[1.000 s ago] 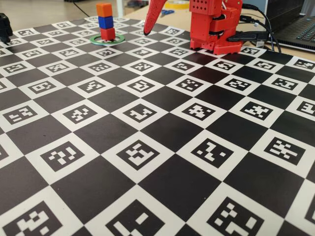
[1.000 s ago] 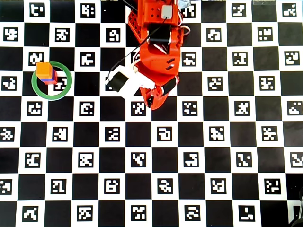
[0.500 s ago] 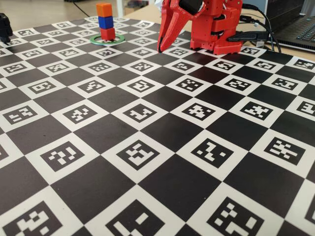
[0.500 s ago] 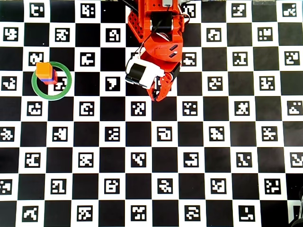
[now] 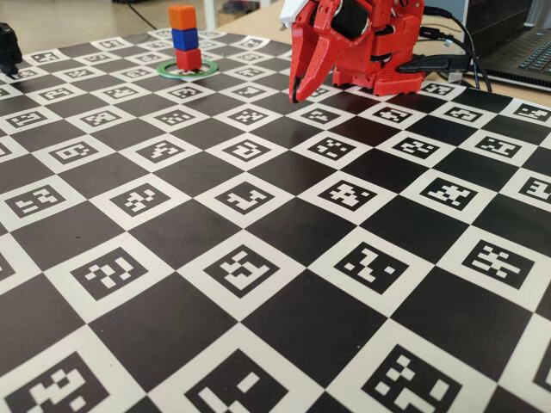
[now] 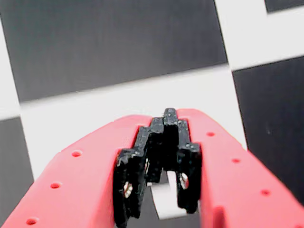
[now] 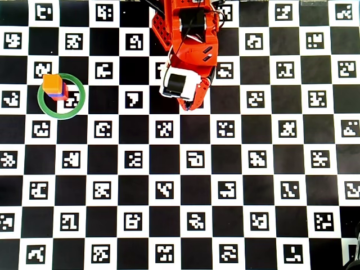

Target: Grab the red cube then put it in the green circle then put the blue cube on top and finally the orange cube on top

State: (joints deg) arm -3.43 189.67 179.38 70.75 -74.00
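- The fixed view is evenly and brightly lit by soft daylight; the checkered table [image 5: 258, 258] carries a mild sheen on its black squares and hardly any hard shadow.
- Focus there is crisp in the middle distance, softer at the far edge and in the nearest corners.
- The overhead view is bright, slightly overexposed: white squares bloom and the orange cube [image 7: 52, 83] looks washed.
- The wrist view is blurred throughout; the gripper [image 6: 164, 118] fills the bottom, close and soft, its black pads dark against a glaring white square.
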